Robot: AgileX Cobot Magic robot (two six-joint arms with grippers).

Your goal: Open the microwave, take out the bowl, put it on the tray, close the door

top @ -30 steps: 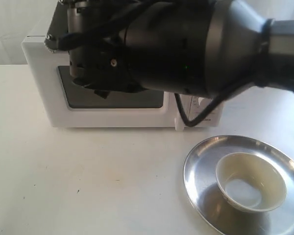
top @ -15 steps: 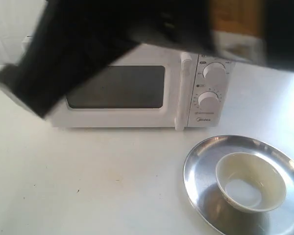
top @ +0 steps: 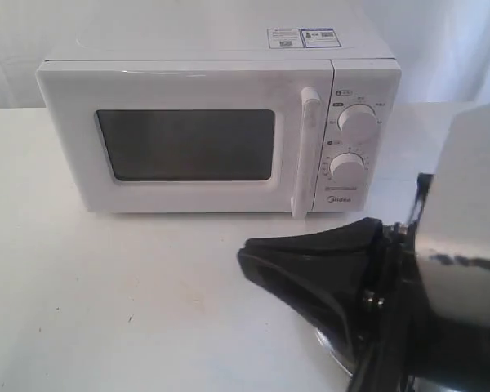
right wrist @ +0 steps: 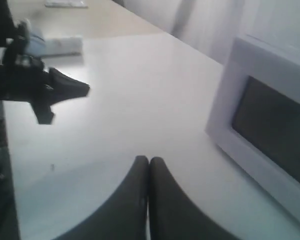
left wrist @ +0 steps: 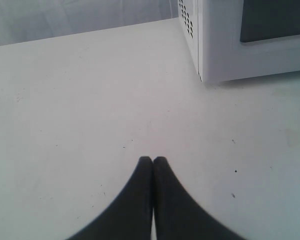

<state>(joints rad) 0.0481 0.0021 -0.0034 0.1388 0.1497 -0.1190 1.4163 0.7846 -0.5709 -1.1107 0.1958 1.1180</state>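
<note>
The white microwave (top: 212, 122) stands at the back of the table, and its door (top: 188, 147) is closed with the bar handle (top: 308, 151) upright. It also shows in the left wrist view (left wrist: 230, 45) and the right wrist view (right wrist: 262, 115). My right gripper (top: 245, 255) is shut on nothing and hangs low in front of the microwave, pointing left. Its arm hides the bowl and nearly all of the tray; only a sliver of silver rim (top: 332, 353) shows. My left gripper (left wrist: 153, 160) is shut and empty over bare table, left of the microwave, and also shows in the right wrist view (right wrist: 85, 90).
The white table (top: 106, 286) stretches in front and to the left of the microwave. The right arm's silver body (top: 465, 245) fills the lower right of the exterior view. A pale flat object (right wrist: 60, 46) lies far off beyond the left arm.
The dark arm that blocked the microwave's front has swung away. The right arm has come down at the front right and now covers the tray and bowl. The door stays closed.
</note>
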